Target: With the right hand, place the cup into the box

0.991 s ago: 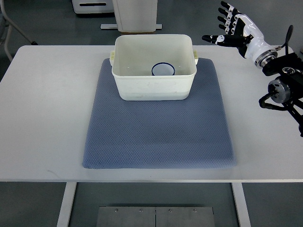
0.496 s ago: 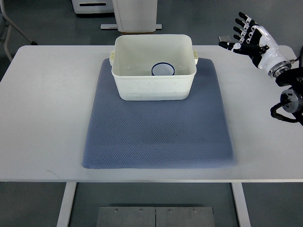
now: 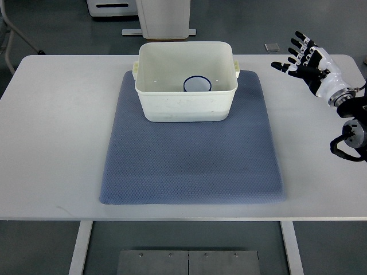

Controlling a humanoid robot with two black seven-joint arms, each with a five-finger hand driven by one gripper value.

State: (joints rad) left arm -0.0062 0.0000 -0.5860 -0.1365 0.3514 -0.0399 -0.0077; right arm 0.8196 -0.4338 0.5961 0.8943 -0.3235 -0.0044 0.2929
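I see white cup [image 3: 197,85], dark-blue rim, upright | inside cream box [image 3: 186,106] | box at desk's [image 3: 57,126] far edge, centred

Single steep overhead view of table [image 3: 57,114]

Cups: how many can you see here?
1. The cup stands upright inside the white box, toward its near wall. Nothing hints at another hidden one.

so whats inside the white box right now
A single cup with a dark blue rim stands upright on the floor of the box, toward the near side. The near wall hides the floor strip just behind it.
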